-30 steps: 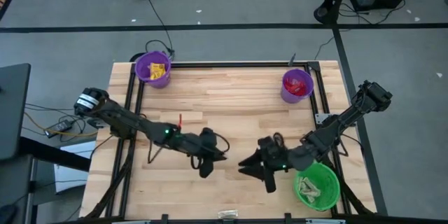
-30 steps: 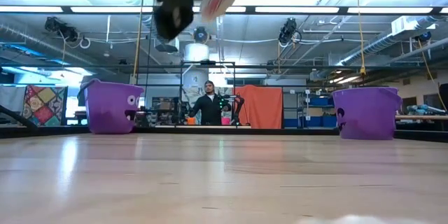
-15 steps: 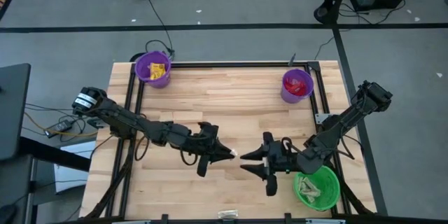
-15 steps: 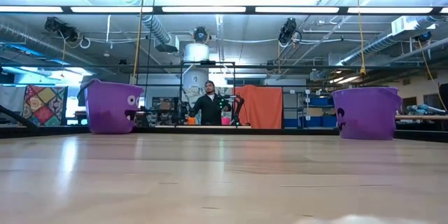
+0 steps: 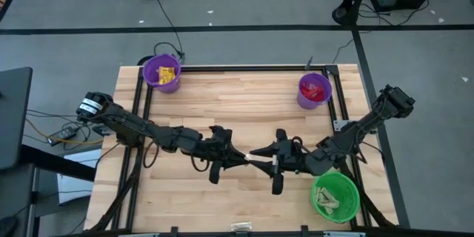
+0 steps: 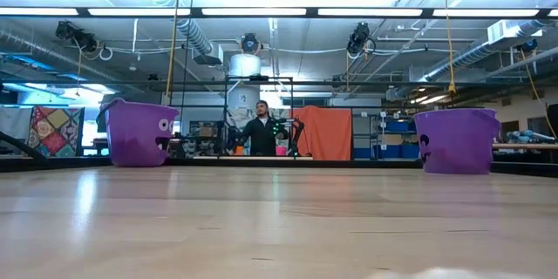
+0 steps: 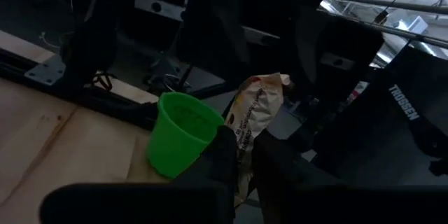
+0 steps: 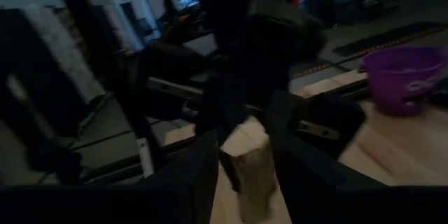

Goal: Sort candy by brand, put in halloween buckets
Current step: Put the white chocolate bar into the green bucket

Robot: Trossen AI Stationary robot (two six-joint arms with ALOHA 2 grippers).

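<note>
Both grippers meet above the middle of the table. My left gripper [image 5: 241,161] [image 7: 241,140] is shut on a cream-tan candy wrapper with red print [image 7: 257,112]. My right gripper [image 5: 256,153] [image 8: 245,147] faces it, open, its fingers standing on either side of the same candy [image 8: 248,157]; I cannot tell whether they touch it. One purple bucket [image 5: 161,72] holds yellow candy and the other purple bucket [image 5: 315,89] holds red. The green bucket [image 5: 335,196] [image 7: 178,136] holds tan pieces. My left gripper pinches the candy wrapper by its lower end [image 7: 241,155] between its two fingers, coming level from the table's left side. The wrapper is lifted clear of the table and sticks out past the fingertips toward my right gripper.
The purple buckets stand at the far left and far right corners [image 6: 139,132] [image 6: 455,139], the green one at the near right corner. A small pale piece [image 5: 239,227] lies at the near edge. A person stands far behind the table [image 6: 260,131].
My left gripper has risen with the candy out of the low view and moved toward the table's right. My right gripper has moved toward the far edge, so its fingers now flank the candy.
</note>
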